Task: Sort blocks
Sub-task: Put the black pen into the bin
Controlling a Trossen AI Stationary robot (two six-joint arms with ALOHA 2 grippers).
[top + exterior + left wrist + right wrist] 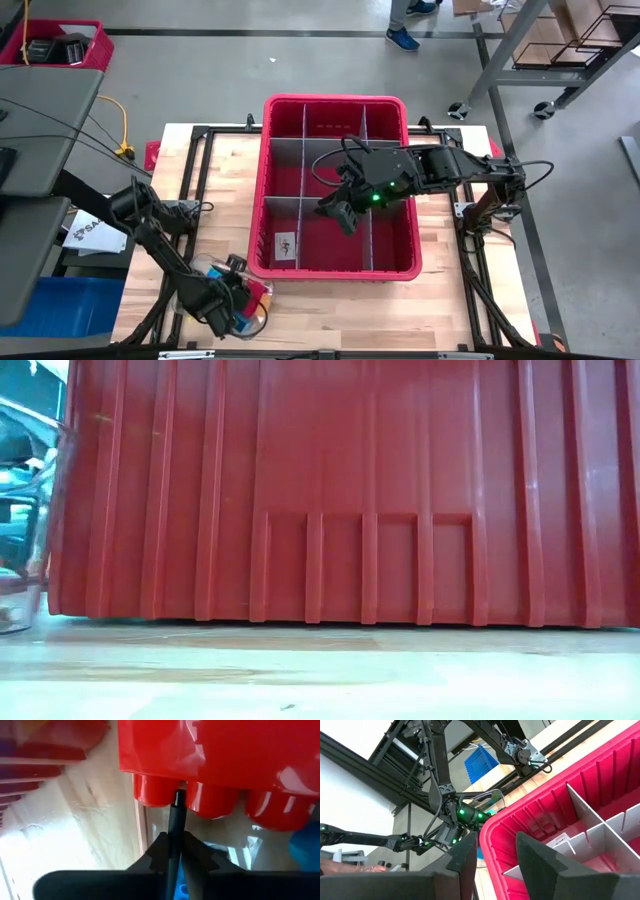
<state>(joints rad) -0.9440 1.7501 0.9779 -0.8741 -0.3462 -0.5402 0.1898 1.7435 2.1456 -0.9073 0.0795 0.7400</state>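
While the left gripper has its fingers pinched on the wall of a clear tub beside the bin, a thin grip could slip; the right gripper hangs half-open.

a small cluster of blocks, red, blue and yellow, lies on the table just outside the red bin's near left corner. close up, a red block shows round studs.

Red brick: glossy smooth plastic, sheen on studs. Red bin: ribbed plastic, slight gloss. Divider sheets: flat matt grey. Counter: pale wood, visible grain. Left pincer: matt black.
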